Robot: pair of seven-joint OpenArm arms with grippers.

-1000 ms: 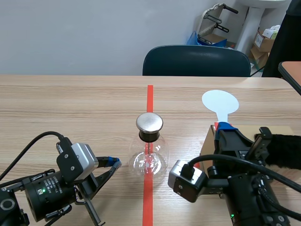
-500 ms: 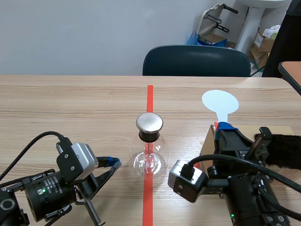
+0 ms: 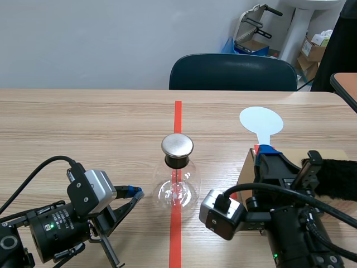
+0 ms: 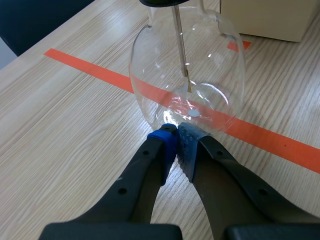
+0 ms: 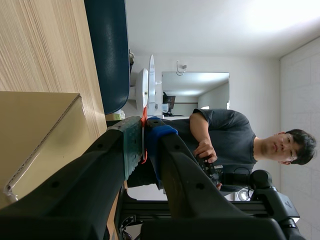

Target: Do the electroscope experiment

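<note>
The electroscope, a round glass flask with a metal cap, stands on the red tape line at mid-table. In the left wrist view the flask shows a thin rod hanging inside. My left gripper is shut on nothing, low on the table, with its tips right at the flask's base. My right gripper is shut on the stem of a white round paddle, held flat above a cardboard box.
A black furry cloth lies on the cardboard box beside the right arm. A dark blue chair stands behind the table's far edge. A person shows in the background of the right wrist view.
</note>
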